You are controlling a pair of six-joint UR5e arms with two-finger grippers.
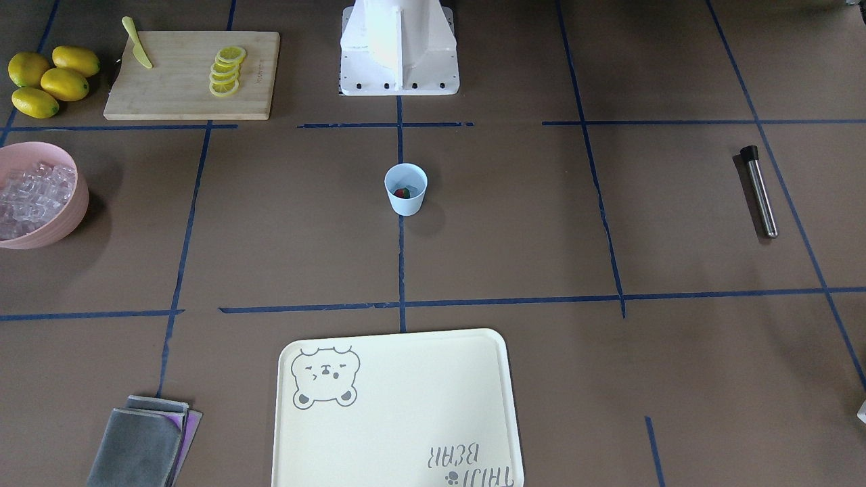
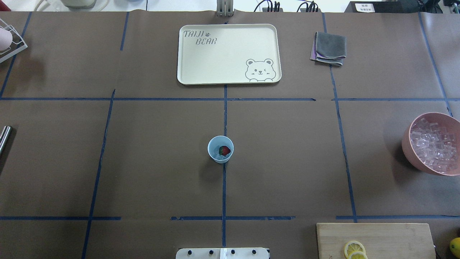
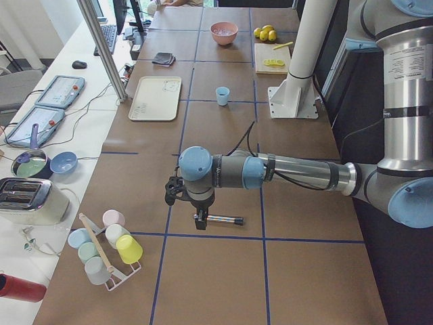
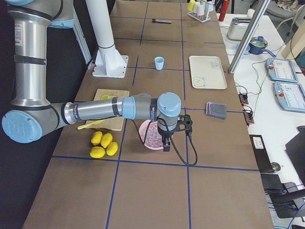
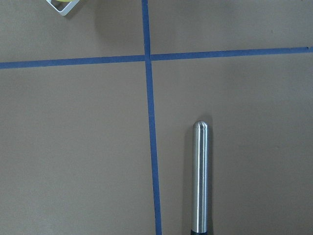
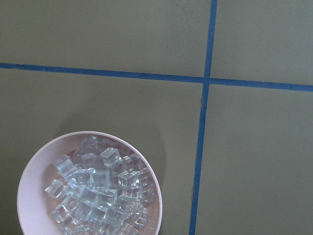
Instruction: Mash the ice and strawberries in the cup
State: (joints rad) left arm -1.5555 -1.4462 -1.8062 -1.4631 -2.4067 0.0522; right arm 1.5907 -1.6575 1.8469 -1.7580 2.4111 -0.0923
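Inside the cup (image 1: 406, 205), the near wall partly hides the strawberry (image 1: 402, 193).

- The small red strawberry piece (image 2: 224, 150) sat in the pale blue plastic cup (image 2: 220, 149).
- Beyond the cup, away from the robot, lay the cream rectangular tray (image 2: 215, 64).
- Well to the cup's right stood the pink round bowl (image 2: 408, 144), holding clear ice cubes (image 2: 433, 144).
- Well to its left lay the slim steel rod (image 1: 761, 196).

Pretty standard look: silver tube arms (image 3: 304, 175), pale blue joint caps (image 3: 195, 162), looping black cables (image 4: 189, 164), white pedestal (image 1: 399, 61) with black bolts (image 1: 386, 86).
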